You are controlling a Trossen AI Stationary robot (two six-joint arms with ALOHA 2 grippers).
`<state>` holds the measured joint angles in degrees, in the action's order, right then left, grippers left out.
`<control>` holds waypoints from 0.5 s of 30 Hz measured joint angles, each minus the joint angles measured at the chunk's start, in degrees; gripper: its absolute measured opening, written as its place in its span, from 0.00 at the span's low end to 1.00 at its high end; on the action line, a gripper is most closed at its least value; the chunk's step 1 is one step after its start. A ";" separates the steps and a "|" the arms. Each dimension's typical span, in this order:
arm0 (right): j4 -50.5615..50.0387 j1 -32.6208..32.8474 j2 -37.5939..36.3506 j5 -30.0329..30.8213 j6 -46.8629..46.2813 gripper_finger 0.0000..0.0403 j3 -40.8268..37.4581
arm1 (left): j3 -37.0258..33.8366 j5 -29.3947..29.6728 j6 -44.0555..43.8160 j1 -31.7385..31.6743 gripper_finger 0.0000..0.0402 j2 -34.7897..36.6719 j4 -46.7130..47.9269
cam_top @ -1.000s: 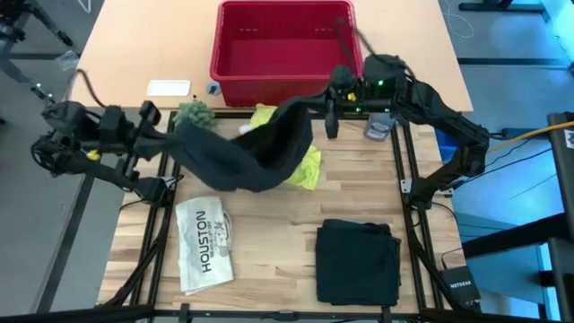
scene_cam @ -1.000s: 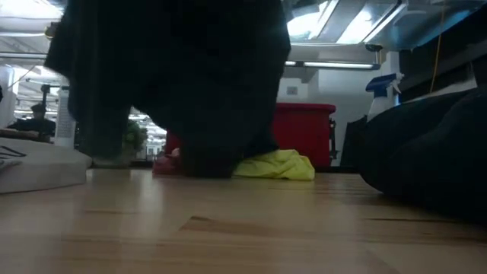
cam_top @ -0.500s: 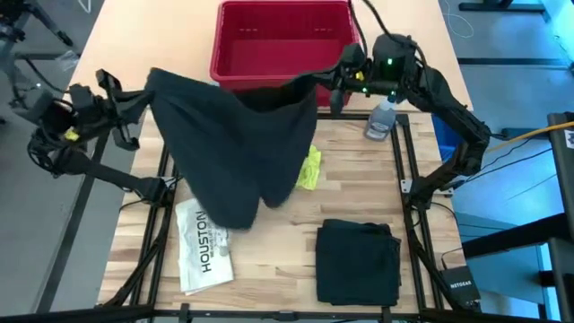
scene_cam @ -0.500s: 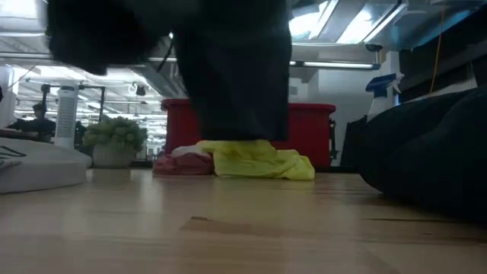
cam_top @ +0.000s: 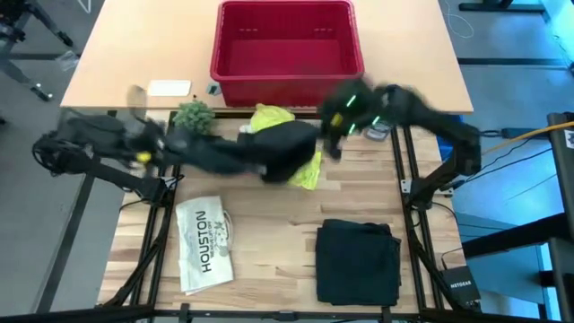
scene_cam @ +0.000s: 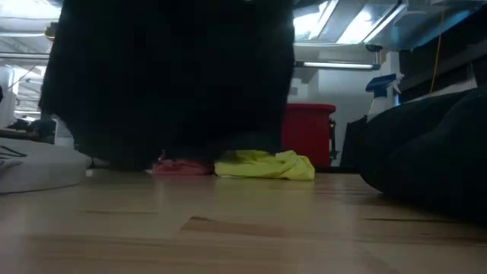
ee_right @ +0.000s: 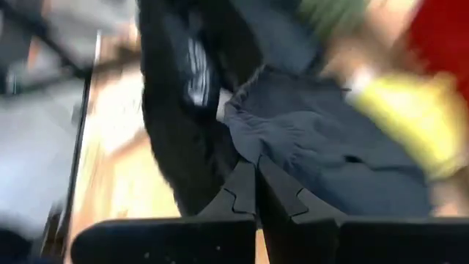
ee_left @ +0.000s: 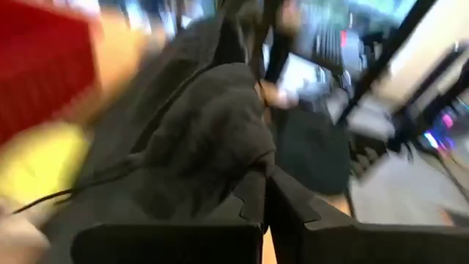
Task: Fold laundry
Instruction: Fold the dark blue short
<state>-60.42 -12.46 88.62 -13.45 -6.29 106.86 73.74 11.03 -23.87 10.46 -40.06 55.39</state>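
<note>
Dark trousers (cam_top: pixel 260 152) strung left-right btwn both claws.

Bright, even overhead light; both wrist views and the moving arms look motion-blurred.

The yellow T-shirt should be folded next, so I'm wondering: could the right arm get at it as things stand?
Probably not yet. The right gripper is shut on the black trousers, which hang over much of the yellow T-shirt; the left gripper holds their other end.
</note>
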 joint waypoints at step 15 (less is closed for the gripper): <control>25.19 22.48 -2.12 1.92 -22.72 0.00 -38.65 | -34.16 -26.20 -24.80 9.61 0.00 -4.88 -35.40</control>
<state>-35.23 10.02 86.50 -11.53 -29.01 68.21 39.57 -15.17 -48.68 20.07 -44.94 19.99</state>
